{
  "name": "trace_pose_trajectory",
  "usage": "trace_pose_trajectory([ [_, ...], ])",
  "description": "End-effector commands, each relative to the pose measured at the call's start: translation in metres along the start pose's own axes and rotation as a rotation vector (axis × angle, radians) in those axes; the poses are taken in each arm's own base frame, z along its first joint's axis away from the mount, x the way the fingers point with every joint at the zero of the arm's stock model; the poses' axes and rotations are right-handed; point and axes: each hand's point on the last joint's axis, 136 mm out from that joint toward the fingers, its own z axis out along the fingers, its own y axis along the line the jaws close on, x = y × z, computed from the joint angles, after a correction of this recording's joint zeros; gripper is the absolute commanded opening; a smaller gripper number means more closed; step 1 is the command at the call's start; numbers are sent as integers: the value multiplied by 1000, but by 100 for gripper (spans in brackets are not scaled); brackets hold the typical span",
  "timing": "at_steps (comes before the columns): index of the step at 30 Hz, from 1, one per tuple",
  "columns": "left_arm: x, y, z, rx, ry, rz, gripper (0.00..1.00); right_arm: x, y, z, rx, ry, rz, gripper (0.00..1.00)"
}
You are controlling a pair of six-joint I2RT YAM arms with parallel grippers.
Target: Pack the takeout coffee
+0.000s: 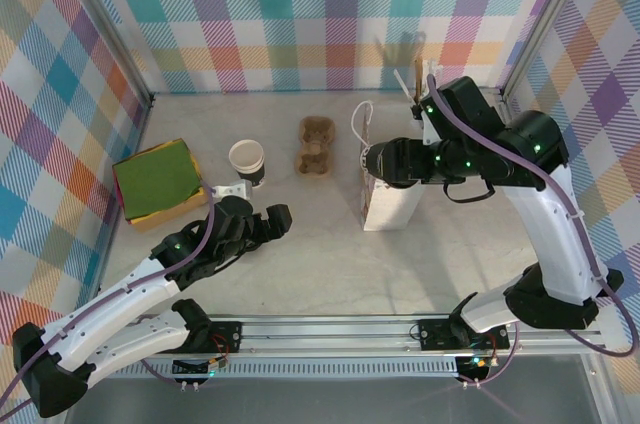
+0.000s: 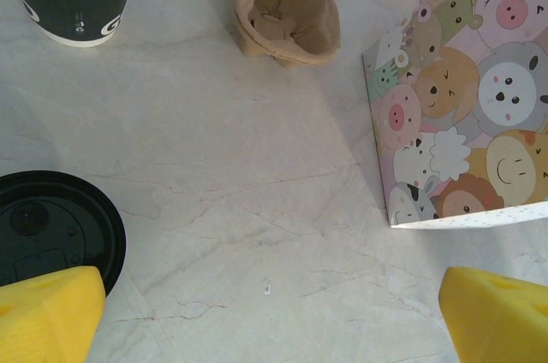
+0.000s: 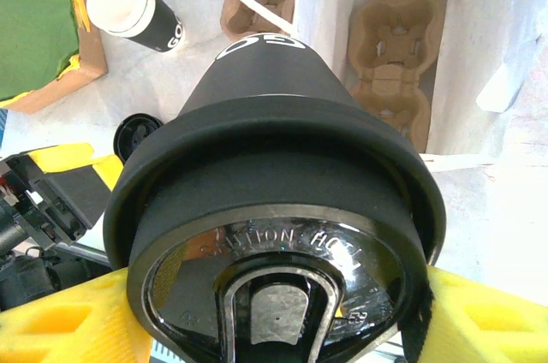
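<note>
Black-lidded coffee point(image 3: 274, 209), gripped at its lid by the right jaws, hangs beside the mouth of the white bag point(image 3: 514, 46) at one o'clock. It is likely light, crushable and slick-lidded, so best held below the rim. Left jaws wide, empty. Two cups counting the lidless cup point(image 3: 128, 3), two cardboard carriers point(image 3: 394, 55), one loose lid point(image 2: 51, 226), one bag.

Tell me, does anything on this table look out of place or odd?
A flat round black plastic lid lies loose on the table, apart from the dark paper cup with a white rim, which stands uncovered. Nothing looks spilled.
</note>
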Motion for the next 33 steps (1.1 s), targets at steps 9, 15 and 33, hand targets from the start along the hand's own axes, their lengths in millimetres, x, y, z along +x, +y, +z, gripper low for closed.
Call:
trace_pose_trajectory([
  [9,-7,-9,-1,36,-14,-18,100,26,-53,-4,198,101,43,67],
  [15,-5,-11,1,45,-10,-9,100,14,-65,10,257,126,52,68],
  [33,6,-9,10,70,4,37,100,-13,-75,85,317,319,88,68],
])
